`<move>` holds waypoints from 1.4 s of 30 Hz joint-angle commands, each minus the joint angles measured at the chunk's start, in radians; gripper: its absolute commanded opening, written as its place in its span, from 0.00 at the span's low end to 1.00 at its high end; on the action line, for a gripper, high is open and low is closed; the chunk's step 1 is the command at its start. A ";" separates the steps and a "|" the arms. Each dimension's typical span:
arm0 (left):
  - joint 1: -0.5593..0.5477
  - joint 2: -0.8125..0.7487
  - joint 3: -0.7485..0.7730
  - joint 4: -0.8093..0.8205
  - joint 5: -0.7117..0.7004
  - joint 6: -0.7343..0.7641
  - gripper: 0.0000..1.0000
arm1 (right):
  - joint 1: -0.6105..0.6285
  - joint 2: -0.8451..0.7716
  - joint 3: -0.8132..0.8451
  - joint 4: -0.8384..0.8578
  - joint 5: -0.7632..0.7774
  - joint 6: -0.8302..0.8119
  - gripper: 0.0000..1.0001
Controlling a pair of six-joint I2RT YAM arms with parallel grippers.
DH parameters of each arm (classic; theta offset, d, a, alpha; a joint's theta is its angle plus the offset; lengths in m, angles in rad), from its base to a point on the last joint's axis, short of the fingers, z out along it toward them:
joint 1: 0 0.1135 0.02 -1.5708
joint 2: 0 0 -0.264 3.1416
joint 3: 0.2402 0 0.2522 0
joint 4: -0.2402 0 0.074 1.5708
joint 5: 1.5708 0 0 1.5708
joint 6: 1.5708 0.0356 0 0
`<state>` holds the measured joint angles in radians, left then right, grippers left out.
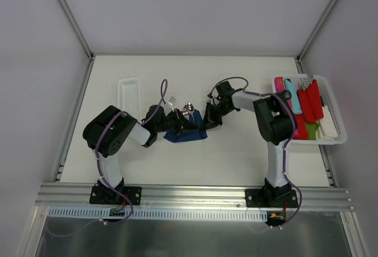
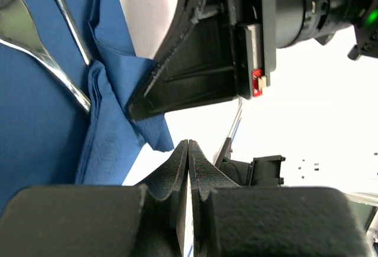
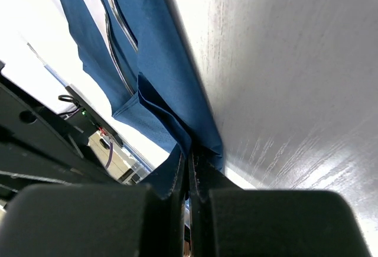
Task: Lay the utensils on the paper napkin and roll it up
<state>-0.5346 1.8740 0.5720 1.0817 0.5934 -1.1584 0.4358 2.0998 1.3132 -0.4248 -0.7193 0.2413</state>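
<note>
Pinching the paper napkin (image 3: 150, 62), the right hand (image 3: 190, 156) sits near the utensils (image 2: 23, 32).

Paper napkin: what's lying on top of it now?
Silver utensils lie on the paper napkin; their handle ends disappear under its folded-over edge, so the piece count is unclear.

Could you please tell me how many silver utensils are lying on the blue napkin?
2. Both lie on the napkin, side by side: a broader piece toward the left wrist view's left edge, and a thin handle just right of it. Napkin folds may hide more.
</note>
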 commanded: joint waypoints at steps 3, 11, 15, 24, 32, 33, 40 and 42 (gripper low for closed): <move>0.012 -0.062 -0.047 0.001 -0.014 0.043 0.00 | 0.000 0.022 0.017 -0.052 0.103 -0.043 0.00; 0.019 -0.052 -0.113 -0.026 -0.043 0.057 0.00 | 0.001 0.017 0.017 -0.055 0.098 -0.046 0.00; 0.019 -0.027 -0.101 -0.062 -0.061 0.059 0.00 | 0.001 0.009 0.018 -0.057 0.095 -0.051 0.00; 0.018 0.019 -0.047 -0.198 -0.101 0.069 0.00 | 0.004 -0.056 0.018 -0.062 0.084 -0.059 0.00; 0.019 0.010 -0.026 -0.298 -0.119 0.095 0.00 | 0.020 -0.125 0.034 -0.060 0.050 -0.019 0.00; 0.019 0.008 -0.024 -0.304 -0.121 0.095 0.00 | 0.024 -0.130 0.035 -0.058 0.050 -0.014 0.00; 0.019 0.013 -0.020 -0.321 -0.121 0.098 0.00 | 0.044 -0.132 0.057 -0.049 0.026 0.033 0.00; 0.019 0.013 -0.018 -0.322 -0.119 0.100 0.00 | 0.049 -0.109 0.061 -0.045 0.014 0.061 0.00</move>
<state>-0.5217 1.8771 0.5522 0.8539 0.5339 -1.1103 0.4725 2.0094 1.3338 -0.4599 -0.6765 0.2543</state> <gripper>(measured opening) 0.004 0.012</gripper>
